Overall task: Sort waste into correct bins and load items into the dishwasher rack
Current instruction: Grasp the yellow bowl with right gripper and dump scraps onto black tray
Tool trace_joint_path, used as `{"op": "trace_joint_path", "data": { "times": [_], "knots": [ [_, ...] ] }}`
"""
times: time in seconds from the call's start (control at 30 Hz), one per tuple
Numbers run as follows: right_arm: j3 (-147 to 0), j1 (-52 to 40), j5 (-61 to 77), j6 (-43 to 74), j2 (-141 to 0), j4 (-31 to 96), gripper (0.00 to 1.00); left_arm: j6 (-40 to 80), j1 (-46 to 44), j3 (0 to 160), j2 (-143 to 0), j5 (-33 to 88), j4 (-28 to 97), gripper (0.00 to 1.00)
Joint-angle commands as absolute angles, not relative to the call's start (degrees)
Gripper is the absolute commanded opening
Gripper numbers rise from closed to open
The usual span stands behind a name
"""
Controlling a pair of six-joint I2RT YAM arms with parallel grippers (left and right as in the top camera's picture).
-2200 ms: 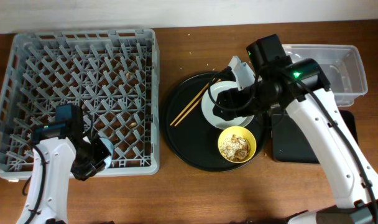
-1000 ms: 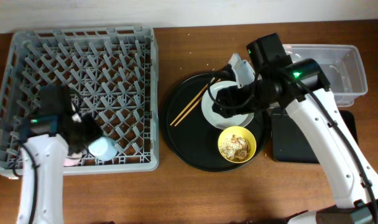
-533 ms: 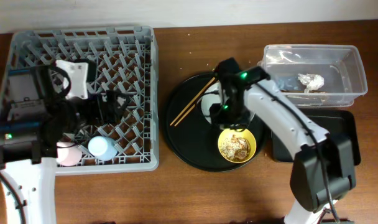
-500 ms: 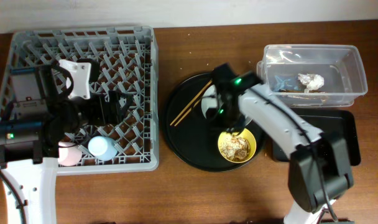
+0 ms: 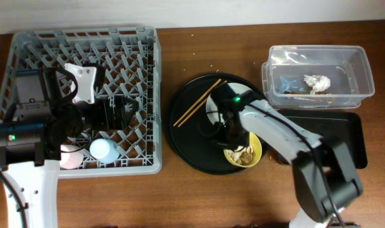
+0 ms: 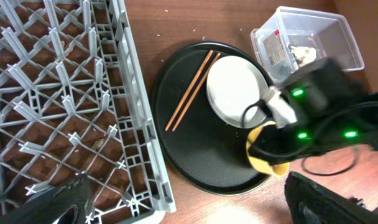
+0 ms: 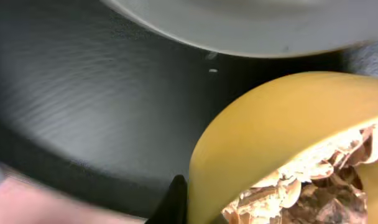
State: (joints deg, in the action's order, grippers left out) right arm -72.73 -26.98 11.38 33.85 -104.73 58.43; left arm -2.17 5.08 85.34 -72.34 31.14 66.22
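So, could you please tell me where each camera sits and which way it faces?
Overhead: above the table, looking down at the large square grey plastic rack and round black tray; left arm and right arm show.
Left wrist: above the rack, facing down toward the tray; its fingers edge the bottom.
Right wrist: close against the small yellow bowl; one fingertip shows.
All three share the bowl.

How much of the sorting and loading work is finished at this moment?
Done: small light-blue cup and small pink cup sit in the grey plastic rack; crumpled white tissue lies in the clear tub. In hand: right gripper at the scrap-filled yellow bowl. Remaining: grey-white plate, wooden chopsticks.
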Motion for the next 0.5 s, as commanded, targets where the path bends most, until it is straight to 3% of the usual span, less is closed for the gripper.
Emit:
{"op": "trace_joint_path", "data": {
  "times": [0.0,0.2,0.27,0.47],
  "knots": [
    [-76.3,-20.2,20.9,19.2,-92.3,59.7,0.04,-3.1,4.9,85.3,-72.4,32.1,66.1,0.99],
    [-74.8,6.7,37.8,-4.6,-87.7,62.9,0.04,-3.1,4.9,85.3,-72.4,32.1,66.1,0.99],
    [-69.8,17.6,49.7,-6.2,-88.2,53.7,0.04,-3.1,4.9,85.3,-72.4,32.1,66.1,0.99],
    [-52.6,37.1,70.0,-6.2,-88.3,35.1,0.04,-3.1,4.9,85.3,-72.4,32.1,66.1,0.99]
  ]
}}
